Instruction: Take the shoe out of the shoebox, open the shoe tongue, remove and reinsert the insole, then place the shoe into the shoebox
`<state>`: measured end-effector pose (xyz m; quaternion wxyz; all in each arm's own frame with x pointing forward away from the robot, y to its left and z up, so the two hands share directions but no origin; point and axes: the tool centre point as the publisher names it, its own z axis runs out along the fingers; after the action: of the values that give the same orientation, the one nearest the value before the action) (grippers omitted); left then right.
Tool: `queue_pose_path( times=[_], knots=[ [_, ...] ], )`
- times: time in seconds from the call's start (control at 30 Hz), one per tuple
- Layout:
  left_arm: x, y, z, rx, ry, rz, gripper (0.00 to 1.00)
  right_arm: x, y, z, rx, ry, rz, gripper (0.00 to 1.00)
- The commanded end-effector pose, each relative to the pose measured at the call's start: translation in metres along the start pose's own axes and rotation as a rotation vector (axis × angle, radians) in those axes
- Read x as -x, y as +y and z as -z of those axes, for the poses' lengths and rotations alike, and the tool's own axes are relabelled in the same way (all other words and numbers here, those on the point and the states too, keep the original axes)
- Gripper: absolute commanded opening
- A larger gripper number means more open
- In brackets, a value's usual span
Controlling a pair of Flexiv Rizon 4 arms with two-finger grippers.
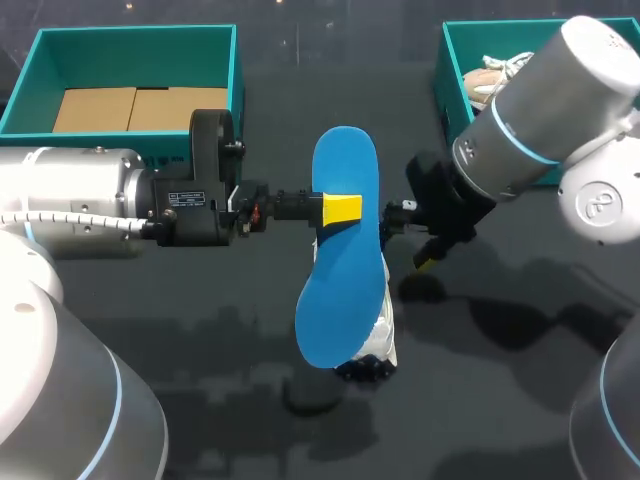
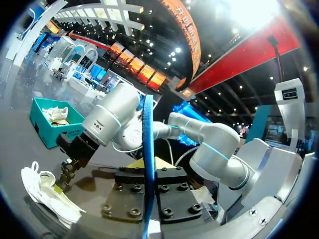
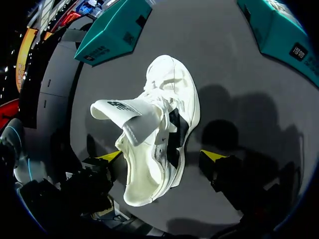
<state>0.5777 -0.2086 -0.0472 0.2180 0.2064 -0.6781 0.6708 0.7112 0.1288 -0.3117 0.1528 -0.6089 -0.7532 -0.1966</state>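
Observation:
A blue insole (image 1: 340, 270) hangs flat over the table's middle, with my left gripper (image 1: 343, 209) shut on its edge; the left wrist view has it edge-on (image 2: 147, 149) between the fingers. Under it lies the white shoe (image 1: 384, 335), mostly hidden in the head view. In the right wrist view the shoe (image 3: 167, 124) stands on its sole, black patches on its flank, its tongue (image 3: 124, 110) pulled out. My right gripper (image 3: 161, 157) stands open, its yellow tips on either side of the shoe's heel end. The same gripper (image 1: 410, 240) sits just right of the insole.
A teal shoebox (image 1: 455, 75) at the back right holds another white shoe (image 1: 495, 75). A second teal box (image 1: 235, 70) at the back left shows a bare cardboard bottom. The tabletop (image 1: 480, 400) is dark grey.

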Motion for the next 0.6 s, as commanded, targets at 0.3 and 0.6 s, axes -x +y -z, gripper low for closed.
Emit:
queue_pose_path(
  times=[0.3, 0.6],
  knots=[
    [0.023, -0.027, -0.009, 0.082, -0.046, -0.32, 0.0, -0.001, 0.014, 0.051, 0.008, 0.239, -0.051, 1.0],
    [0.06, -0.05, -0.011, 0.127, -0.089, -0.716, 0.0, 0.004, 0.022, 0.067, 0.039, 0.414, -0.075, 1.0]
  ],
)
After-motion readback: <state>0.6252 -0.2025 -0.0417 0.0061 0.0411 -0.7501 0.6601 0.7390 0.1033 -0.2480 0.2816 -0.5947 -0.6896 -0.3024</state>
